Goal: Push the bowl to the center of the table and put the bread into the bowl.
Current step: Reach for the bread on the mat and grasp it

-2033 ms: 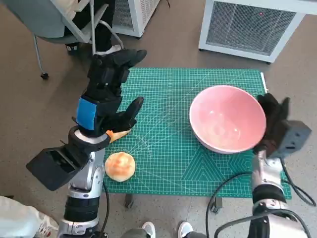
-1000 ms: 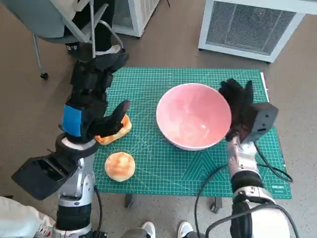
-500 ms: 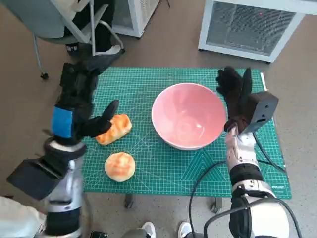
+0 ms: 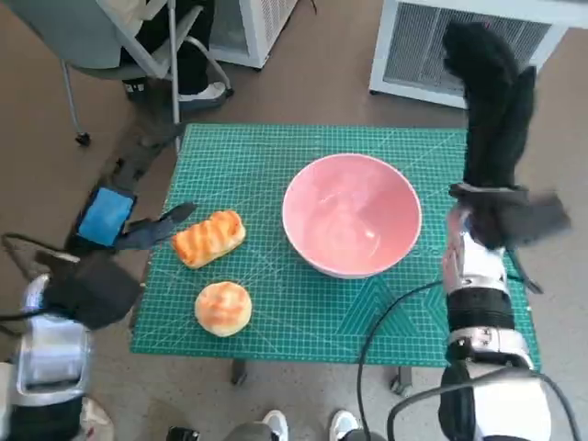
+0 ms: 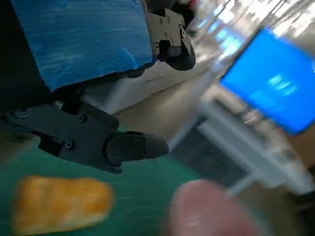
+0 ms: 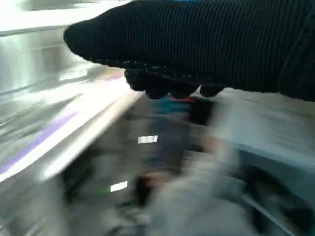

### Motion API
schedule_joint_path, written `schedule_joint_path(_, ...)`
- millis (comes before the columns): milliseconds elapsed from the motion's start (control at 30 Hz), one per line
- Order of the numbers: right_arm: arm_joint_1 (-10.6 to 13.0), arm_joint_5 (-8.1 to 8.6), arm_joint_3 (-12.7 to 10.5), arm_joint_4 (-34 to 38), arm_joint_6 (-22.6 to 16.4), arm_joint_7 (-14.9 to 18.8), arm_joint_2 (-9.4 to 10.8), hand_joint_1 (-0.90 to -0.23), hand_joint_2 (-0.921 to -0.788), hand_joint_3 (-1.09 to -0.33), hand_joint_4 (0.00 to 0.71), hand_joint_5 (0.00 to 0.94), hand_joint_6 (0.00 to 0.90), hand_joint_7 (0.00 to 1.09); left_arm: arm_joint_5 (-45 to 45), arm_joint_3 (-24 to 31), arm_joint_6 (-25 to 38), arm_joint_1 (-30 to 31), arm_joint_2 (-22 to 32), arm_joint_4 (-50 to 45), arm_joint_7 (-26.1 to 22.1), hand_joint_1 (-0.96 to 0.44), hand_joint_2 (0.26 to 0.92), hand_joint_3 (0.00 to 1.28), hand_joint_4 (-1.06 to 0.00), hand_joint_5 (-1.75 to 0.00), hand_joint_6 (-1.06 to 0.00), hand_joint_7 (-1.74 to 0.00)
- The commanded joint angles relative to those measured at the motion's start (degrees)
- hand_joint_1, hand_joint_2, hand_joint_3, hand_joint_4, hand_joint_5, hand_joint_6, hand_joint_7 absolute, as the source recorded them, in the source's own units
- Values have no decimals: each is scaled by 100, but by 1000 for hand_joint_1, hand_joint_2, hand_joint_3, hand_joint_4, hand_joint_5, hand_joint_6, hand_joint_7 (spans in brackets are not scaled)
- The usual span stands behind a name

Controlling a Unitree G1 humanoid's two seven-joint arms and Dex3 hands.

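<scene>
Golden striped bread lies on the bench just beside the left hand's spread, empty fingers, untouched; right hand raised, holding nothing.

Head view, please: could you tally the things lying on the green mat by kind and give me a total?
Bowls: 1, the pink bowl.
Bread pieces: 2, the oblong striped bread and the round bun.
Total: 3 things on the green mat. Neither robot hand holds any of them.
</scene>
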Motion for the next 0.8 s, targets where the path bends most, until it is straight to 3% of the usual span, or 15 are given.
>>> schedule_joint_path(33, 525, -125, 275, -844, -286, 254, -126, -553, -921, -787, 314, 11, 32, 656, 344, -392, 655, -256, 298, -96, -410, -364, 921, 102, -274, -7, -292, -132)
schedule_joint_path(333, 1003, -323, 474, -1972, -217, 301, -258, -561, -921, -774, 313, 8, 42, 667, 717, -1018, 1145, -577, 356, 209, -751, -338, 921, 120, -263, 0, -326, -60)
schedule_joint_path(633, 1210, -482, 523, -2369, -111, 167, -204, -574, -921, -767, 310, 5, 23, 684, 1174, -1704, 1357, -931, 329, 846, -986, -356, 921, 136, -229, 0, -322, -35)
schedule_joint_path(800, 1237, -656, 507, -2397, -153, 40, -184, -570, -921, -767, 306, 3, 11, 697, 1352, -2039, 1320, -1122, 282, 1352, -1074, -405, 921, 154, -201, 0, -312, -22)
